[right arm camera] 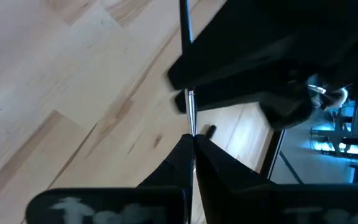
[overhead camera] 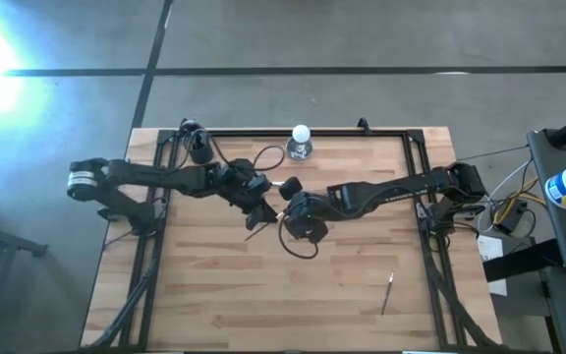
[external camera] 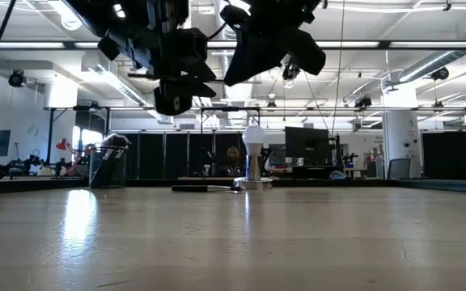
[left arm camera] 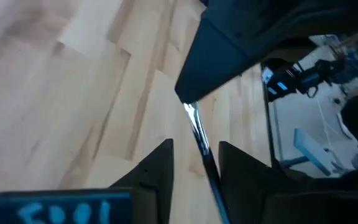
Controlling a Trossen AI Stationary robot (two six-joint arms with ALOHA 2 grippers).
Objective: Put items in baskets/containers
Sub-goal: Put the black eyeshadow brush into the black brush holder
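A thin brush [left arm camera: 199, 134], with a silvery ferrule and a dark handle, is held in the air over the table's middle. My right gripper [right arm camera: 191, 140] is shut on it. My left gripper [left arm camera: 196, 146] is open, and the handle [left arm camera: 211, 177] runs between its two fingers; I see no touch. Both grippers [overhead camera: 260, 208] [overhead camera: 288, 205] hang high above the wood. Another brush [overhead camera: 386, 292] lies flat near the right front. A dark cup [external camera: 108, 168] holding brushes stands at the far left. My right gripper pinches the brush between its two fingers at the silvery ferrule [right arm camera: 190, 121], slanting down from the table's right. The fingers lie roughly along the shaft. The brush is lifted clear, and its dark handle [right arm camera: 184, 18] reaches past my left gripper.
A white ball on a silvery base [overhead camera: 301, 144] stands at the far edge, with a brush [external camera: 205, 188] lying flat beside it. A black frame [overhead camera: 430, 187] borders the table's sides and back. Bare wood [overhead camera: 263, 295] fills the near half.
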